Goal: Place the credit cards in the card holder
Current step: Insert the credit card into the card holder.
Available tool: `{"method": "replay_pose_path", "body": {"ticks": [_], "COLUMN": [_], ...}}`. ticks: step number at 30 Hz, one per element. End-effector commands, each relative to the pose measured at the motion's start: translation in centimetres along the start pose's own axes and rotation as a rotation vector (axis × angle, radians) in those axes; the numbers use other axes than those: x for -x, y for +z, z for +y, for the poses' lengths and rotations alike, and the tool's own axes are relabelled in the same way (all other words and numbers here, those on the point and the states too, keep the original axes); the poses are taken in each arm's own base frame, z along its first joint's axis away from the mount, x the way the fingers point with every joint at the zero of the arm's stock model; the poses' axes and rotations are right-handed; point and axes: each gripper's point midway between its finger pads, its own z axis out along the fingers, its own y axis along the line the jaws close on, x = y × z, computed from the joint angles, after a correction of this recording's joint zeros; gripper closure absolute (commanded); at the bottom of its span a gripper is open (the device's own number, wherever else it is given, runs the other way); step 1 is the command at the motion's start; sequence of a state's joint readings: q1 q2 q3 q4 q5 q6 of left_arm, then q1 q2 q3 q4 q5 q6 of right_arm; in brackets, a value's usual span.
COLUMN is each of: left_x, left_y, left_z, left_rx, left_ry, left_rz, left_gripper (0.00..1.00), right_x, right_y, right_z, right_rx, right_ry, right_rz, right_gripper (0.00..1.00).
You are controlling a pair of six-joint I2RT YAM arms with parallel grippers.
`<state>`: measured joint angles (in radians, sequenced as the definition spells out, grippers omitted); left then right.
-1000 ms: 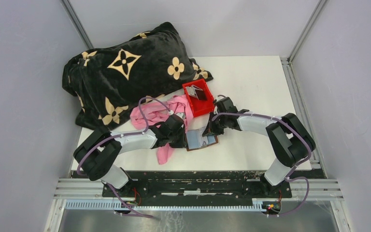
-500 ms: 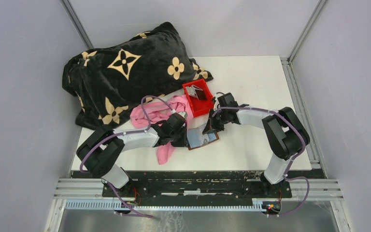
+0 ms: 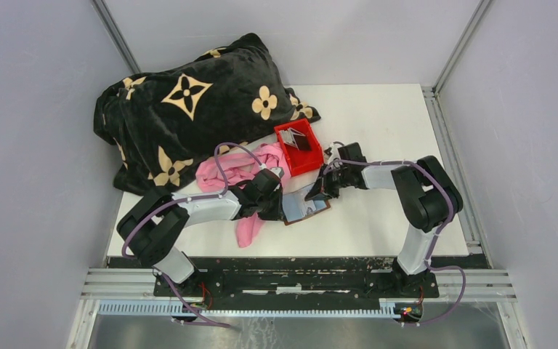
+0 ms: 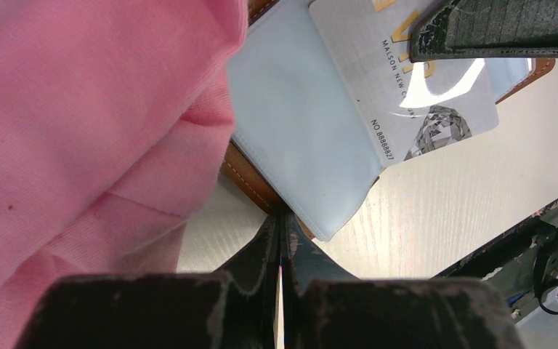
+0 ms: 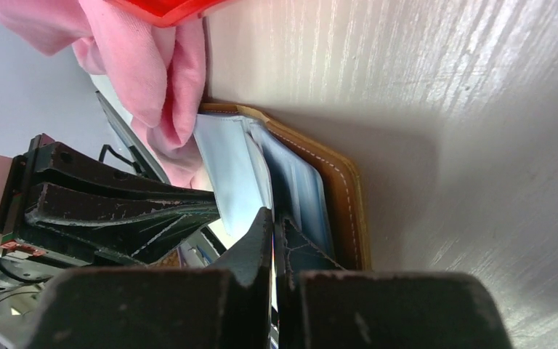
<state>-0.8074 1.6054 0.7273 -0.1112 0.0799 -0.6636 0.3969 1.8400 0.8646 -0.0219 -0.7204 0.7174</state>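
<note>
The brown card holder (image 3: 306,209) lies open on the table between my two grippers, its pale pockets (image 4: 298,138) facing up. My left gripper (image 4: 282,218) is shut on the holder's brown near edge (image 4: 243,174). A silver-grey credit card (image 4: 414,94) with a printed diamond lies over the pale pocket. My right gripper (image 5: 273,218) is shut on that card, with its tips in among the pocket leaves beside the leather cover (image 5: 349,203). More credit cards (image 3: 299,139) lean inside the red bin (image 3: 304,161).
A pink cloth (image 3: 236,171) is bunched against the holder's left side and under my left gripper (image 3: 280,206). A large black blanket (image 3: 189,109) with tan flowers covers the far left. The red bin stands just behind the holder, close to my right gripper (image 3: 314,194).
My right arm's wrist has swung a little back and to the right while its tips stayed at the holder. The holder has shifted slightly. Both grippers stayed shut.
</note>
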Motion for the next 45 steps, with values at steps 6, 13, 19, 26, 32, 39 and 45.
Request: {"method": "replay_pose_path", "body": {"ticks": [6, 13, 19, 26, 32, 39, 45], "left_x": [-7.0, -6.9, -7.0, -7.6, -8.0, -8.1, -8.5], "left_y": [2.2, 2.3, 2.5, 2.7, 2.6, 2.0, 1.6], "left_z": [8.3, 8.2, 8.3, 8.4, 8.8, 9.3, 9.9], "left_rx": [0.295, 0.297, 0.303, 0.304, 0.313, 0.346, 0.388], "left_ry": [0.063, 0.054, 0.053, 0.04, 0.05, 0.044, 0.021], "left_rz": [0.18, 0.185, 0.194, 0.212, 0.227, 0.231, 0.246], "left_gripper": [0.97, 0.97, 0.97, 0.97, 0.97, 0.97, 0.97], "right_x": [-3.5, -3.6, -2.7, 0.0, 1.7, 3.6, 4.9], "right_y": [1.1, 1.0, 0.1, -1.3, -1.5, -2.4, -2.9], "right_z": [-1.6, -2.4, -3.6, -4.8, -5.2, -4.2, -3.9], "right_rx": [0.044, 0.004, -0.12, -0.288, -0.344, -0.378, -0.414], "right_ry": [0.108, 0.085, -0.009, -0.125, -0.178, -0.243, -0.312], "right_rz": [0.095, 0.095, 0.06, 0.001, -0.029, -0.056, -0.041], "right_gripper": [0.99, 0.99, 0.99, 0.99, 0.99, 0.99, 0.99]}}
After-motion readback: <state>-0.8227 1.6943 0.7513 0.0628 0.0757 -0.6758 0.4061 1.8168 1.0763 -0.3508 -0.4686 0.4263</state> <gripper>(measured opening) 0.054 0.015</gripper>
